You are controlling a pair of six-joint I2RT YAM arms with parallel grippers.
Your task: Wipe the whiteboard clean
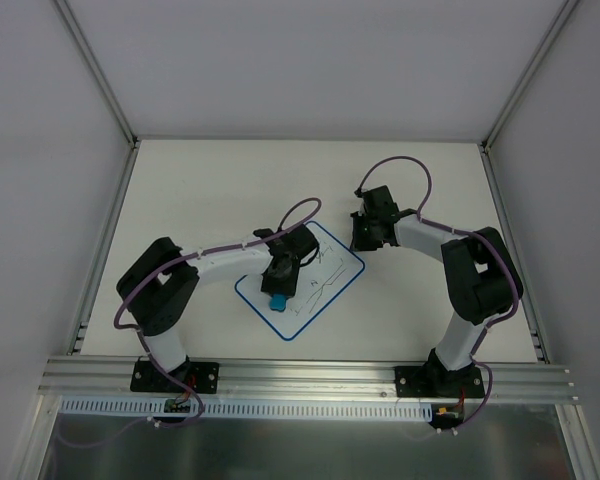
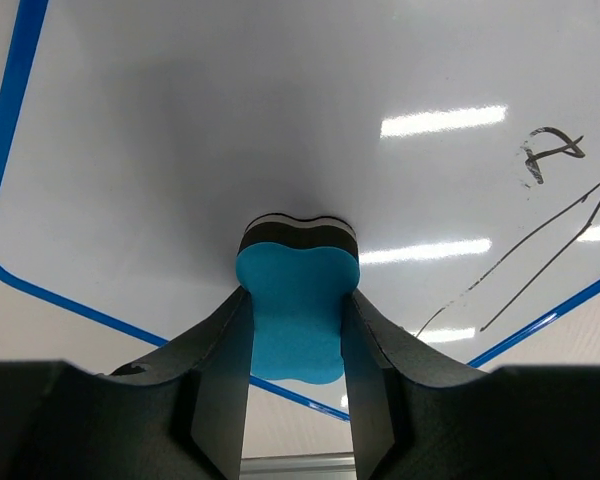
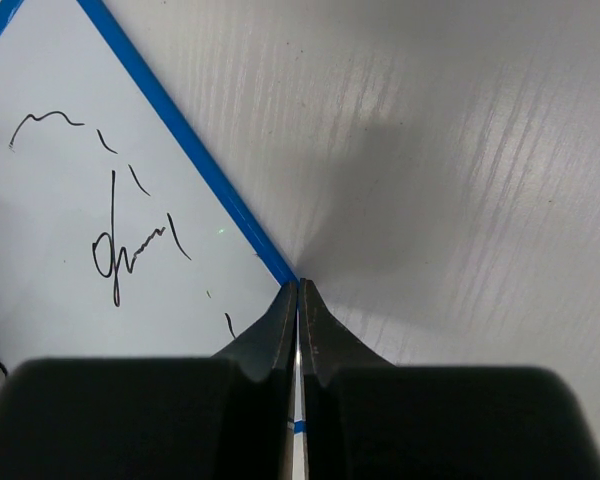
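While my left arm reaches in from the near left, my left pincer (image 2: pixel 297 298) is clamped on a small blue eraser (image 2: pixel 298 330), one finger on each of its sides. The eraser's dark pad faces down onto the whiteboard (image 1: pixel 328 275), and in the left wrist view it seems to rest on the surface. It sits over the board's near-left part, which looks clean around it.

The whiteboard lies flat near the middle of the bench (image 1: pixel 420 300), turned so its corners point near and far like a diamond, its thin blue border all around. Further right on the board there are dark pen marks: a small squiggle (image 2: pixel 555 150) and long thin strokes (image 2: pixel 540 265) beside it, with more scribbles (image 3: pixel 130 250) near the right edge.

At that right edge, my right pincer (image 3: pixel 298 290) is closed on nothing, fingers pressed together. Its tips point down right at the blue border; I cannot tell whether they touch it.
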